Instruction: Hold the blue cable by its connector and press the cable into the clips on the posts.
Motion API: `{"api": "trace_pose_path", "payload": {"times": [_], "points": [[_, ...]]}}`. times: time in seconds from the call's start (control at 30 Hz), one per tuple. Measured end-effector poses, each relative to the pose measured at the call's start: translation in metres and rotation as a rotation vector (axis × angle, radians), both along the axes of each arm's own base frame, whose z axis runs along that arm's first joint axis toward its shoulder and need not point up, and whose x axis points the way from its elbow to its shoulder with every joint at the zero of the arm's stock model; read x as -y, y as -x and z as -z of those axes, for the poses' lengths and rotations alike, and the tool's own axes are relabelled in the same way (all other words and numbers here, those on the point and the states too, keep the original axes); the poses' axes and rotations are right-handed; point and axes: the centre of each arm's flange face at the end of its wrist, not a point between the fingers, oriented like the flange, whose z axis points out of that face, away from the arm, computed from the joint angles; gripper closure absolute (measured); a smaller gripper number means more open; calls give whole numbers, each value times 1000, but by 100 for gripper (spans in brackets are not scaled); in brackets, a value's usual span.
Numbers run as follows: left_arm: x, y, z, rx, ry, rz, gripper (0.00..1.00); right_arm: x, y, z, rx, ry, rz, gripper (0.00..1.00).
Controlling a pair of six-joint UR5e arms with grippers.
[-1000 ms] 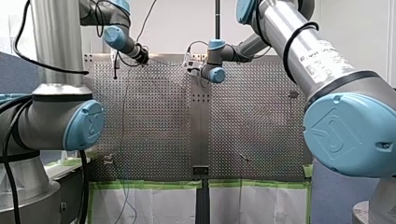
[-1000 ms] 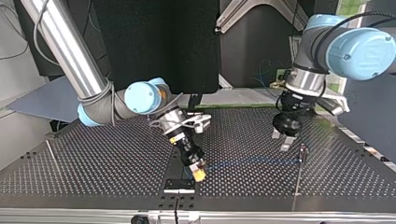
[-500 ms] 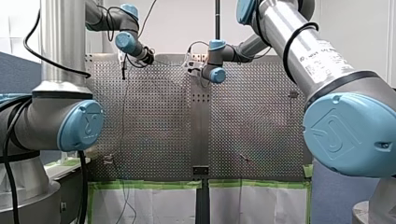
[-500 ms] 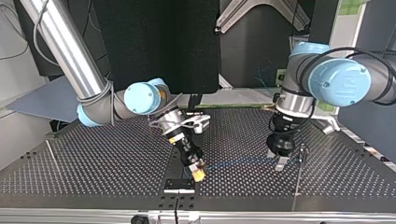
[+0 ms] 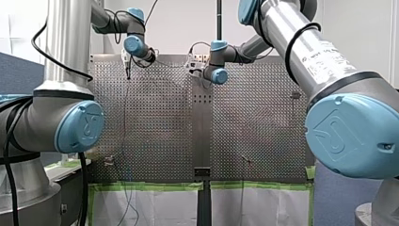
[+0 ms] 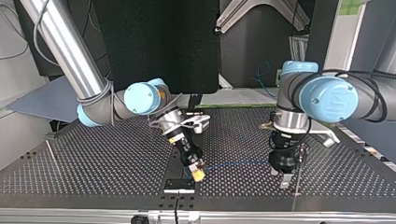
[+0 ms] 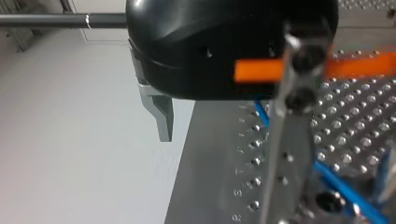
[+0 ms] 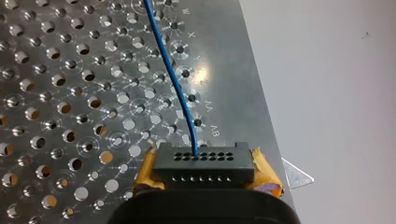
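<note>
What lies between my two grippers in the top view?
Top view: only the blue cable, over the table, from the connector in my right gripper toward my left gripper.

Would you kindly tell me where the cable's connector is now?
The connector is clamped in my right pincer, near the top view's bottom middle, beside a dark plate.

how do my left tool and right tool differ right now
My right tool is shut on the black connector; my left tool is open, fingers wide apart. The right tool has yellow pads; the left tool's fingers are bare metal. In the top view the right tool leans; the left tool points straight down beside a post. Both are low over the perforated table, along the blue cable.
</note>
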Motion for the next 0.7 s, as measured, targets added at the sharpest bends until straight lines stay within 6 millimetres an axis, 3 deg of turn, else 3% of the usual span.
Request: {"api": "trace_pose_path", "payload": {"times": [0.7], "points": [[5, 7, 9, -71, -53, -7, 0, 0, 0, 1, -1, -2, 0, 100]]}}
